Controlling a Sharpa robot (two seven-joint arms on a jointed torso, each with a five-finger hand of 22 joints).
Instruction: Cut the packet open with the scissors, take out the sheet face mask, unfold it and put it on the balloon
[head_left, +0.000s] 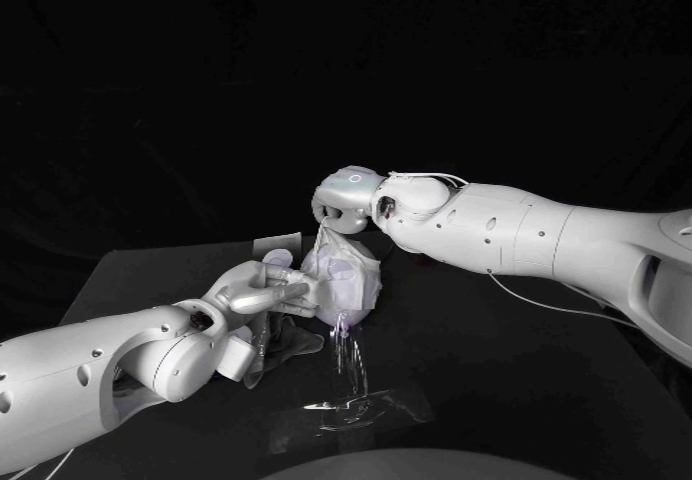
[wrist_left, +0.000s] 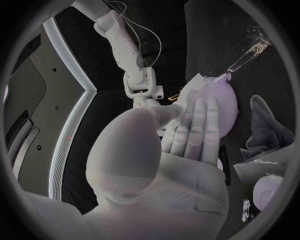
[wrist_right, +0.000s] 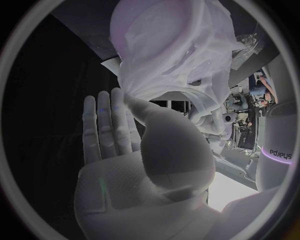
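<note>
At centre frame, with right hand (head_left: 352, 198) fingers (wrist_right: 107, 125) clamped on sheet face mask (head_left: 346, 275) and left hand (head_left: 267, 287) fingers and thumb pinching its edge, drape mask downward.

The left robot hand (head_left: 263, 289) comes in from the near left, its thumb and straight fingers (wrist_left: 199, 125) holding the edge of the sheet face mask (head_left: 351, 280). The right robot hand (head_left: 353, 196) hangs farther back, thumb and forefinger pinching the mask's top.
</note>
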